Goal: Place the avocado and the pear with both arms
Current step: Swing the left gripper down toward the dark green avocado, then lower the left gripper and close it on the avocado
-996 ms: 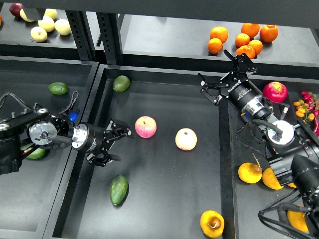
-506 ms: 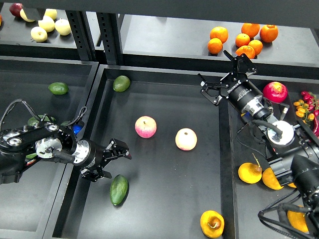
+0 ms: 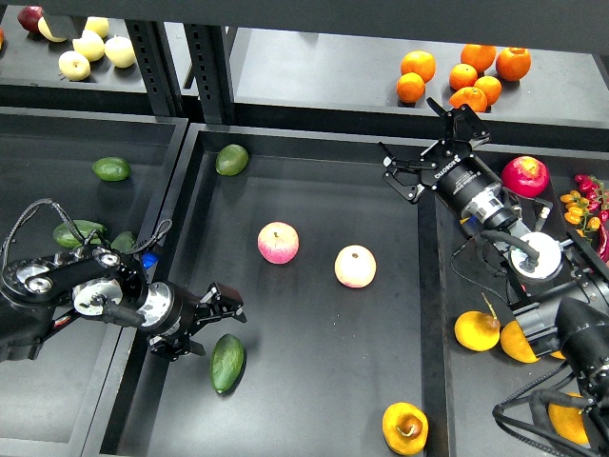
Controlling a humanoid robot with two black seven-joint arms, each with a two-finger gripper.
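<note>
The dark green avocado (image 3: pixel 226 363) lies in the middle tray near its front left. My left gripper (image 3: pixel 211 325) is open and empty, its fingers just left of and above the avocado's top end, very close to it. The golden pear (image 3: pixel 404 427) with its dark brown hollow lies at the tray's front right. My right gripper (image 3: pixel 429 154) is open and empty, held high over the tray's back right corner, far from the pear.
Two pink-and-yellow apples (image 3: pixel 278 242) (image 3: pixel 355 266) lie mid-tray. A lighter green avocado (image 3: pixel 231 159) lies at the back left, another (image 3: pixel 111 168) in the left tray. Oranges (image 3: pixel 463 73) sit on the back shelf. Yellow fruit (image 3: pixel 477 330) and a red apple (image 3: pixel 525 175) lie in the right tray.
My left gripper has moved down and toward the front, from beside the left apple to just beside the dark avocado. The right arm has not moved.
</note>
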